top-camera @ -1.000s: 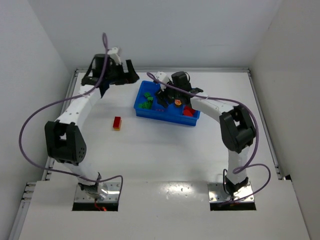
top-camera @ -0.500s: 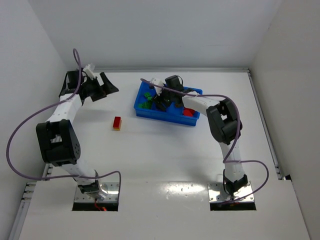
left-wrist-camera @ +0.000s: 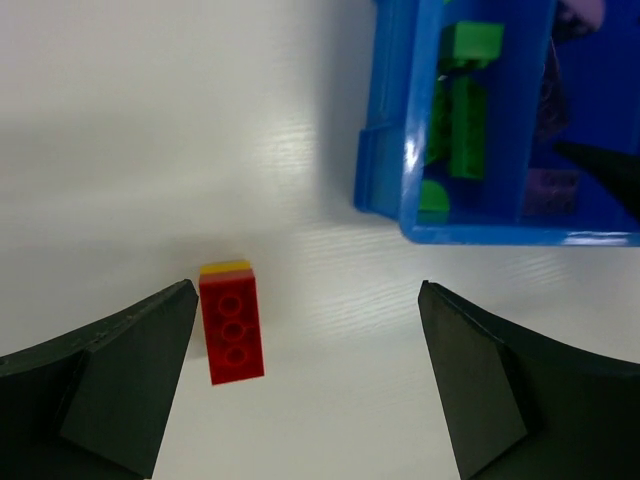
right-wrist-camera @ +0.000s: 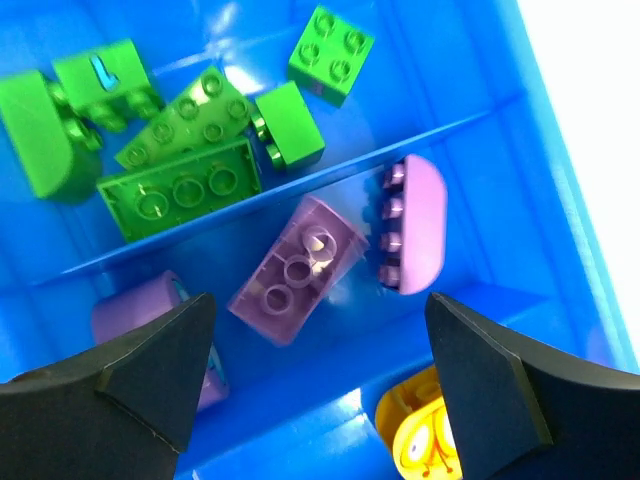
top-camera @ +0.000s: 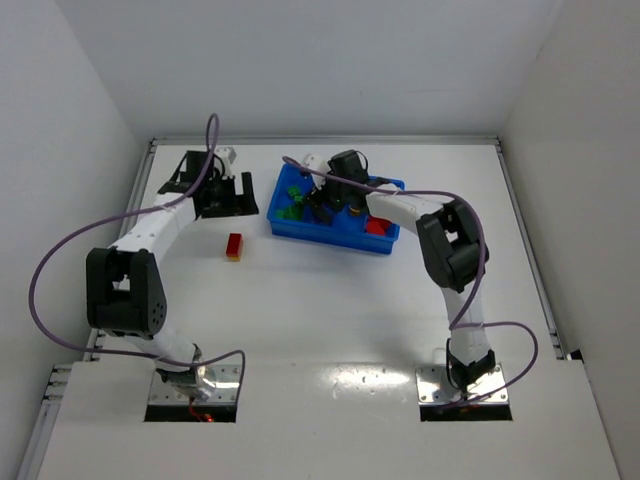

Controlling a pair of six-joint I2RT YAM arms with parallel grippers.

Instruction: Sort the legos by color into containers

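Note:
The blue tray (top-camera: pixel 335 236) holds the containers side by side. My right gripper (right-wrist-camera: pixel 318 310) hangs open over the purple compartment. Below it an upside-down purple brick (right-wrist-camera: pixel 300 268) lies loose, with a rounded purple piece (right-wrist-camera: pixel 415 225) and another purple one (right-wrist-camera: pixel 140 320) beside it. Several green legos (right-wrist-camera: pixel 180 150) fill the compartment behind the divider (right-wrist-camera: pixel 300 190), and a yellow piece (right-wrist-camera: pixel 425 440) shows in the nearer one. A red brick (left-wrist-camera: pixel 232 327) with a yellow one under it lies on the table, left of the tray (left-wrist-camera: pixel 385 170). My left gripper (left-wrist-camera: pixel 307 300) is open above the table, its left finger close to that brick.
White walls close in the table at the back and on both sides. In the top view the red brick (top-camera: pixel 234 246) lies just near of the left gripper (top-camera: pixel 222 195), and a red lego (top-camera: pixel 377 224) sits in the tray's right end under the right arm (top-camera: pixel 325 195).
The left arm swung out to the left, then came back toward the tray, above the red brick. The right gripper came down over the tray and now stands open.

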